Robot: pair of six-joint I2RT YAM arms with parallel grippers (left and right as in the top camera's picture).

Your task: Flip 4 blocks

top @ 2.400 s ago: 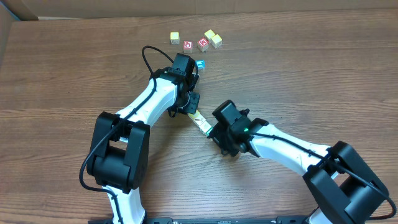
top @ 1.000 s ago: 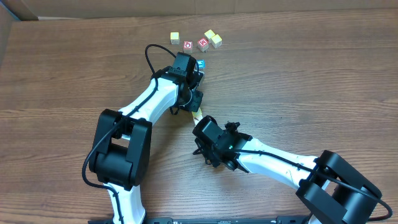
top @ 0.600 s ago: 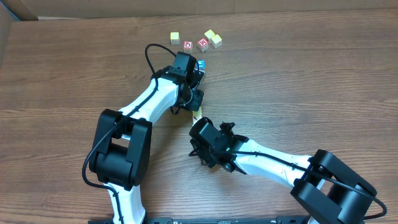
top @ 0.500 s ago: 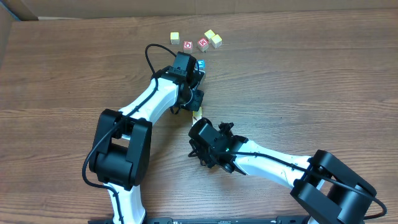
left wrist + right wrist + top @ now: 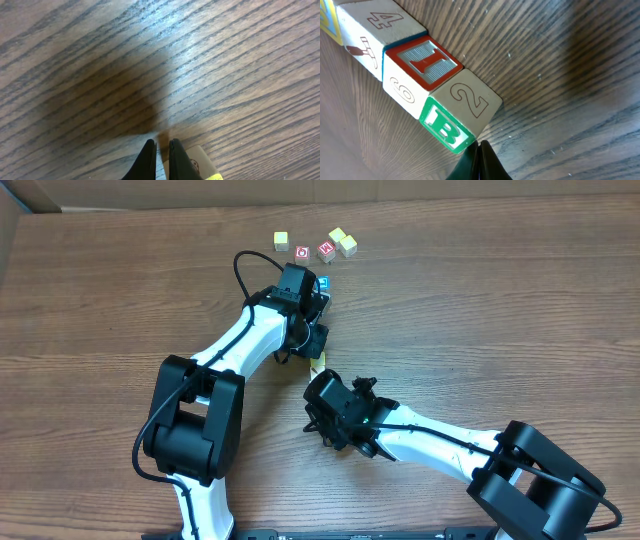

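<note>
Wooden blocks (image 5: 427, 62) lie in a row, ends just beside the closed, empty left and right jaws.

On my overhead feed I saw the wood-grain table (image 5: 520, 300) running back to a strip of brown cardboard (image 5: 420, 188) along its far edge. Near that edge sat a loose cluster of small cubes. A plain yellow cube (image 5: 281, 241) was at the left, then a red-printed cube (image 5: 302, 252) and a second red cube (image 5: 326, 250) near it. At the right, a yellow pair (image 5: 343, 242) sat touching each other. A blue-printed cube (image 5: 323, 282) lay apart from them, closer to the table's middle, and I could only see part of it.
</note>
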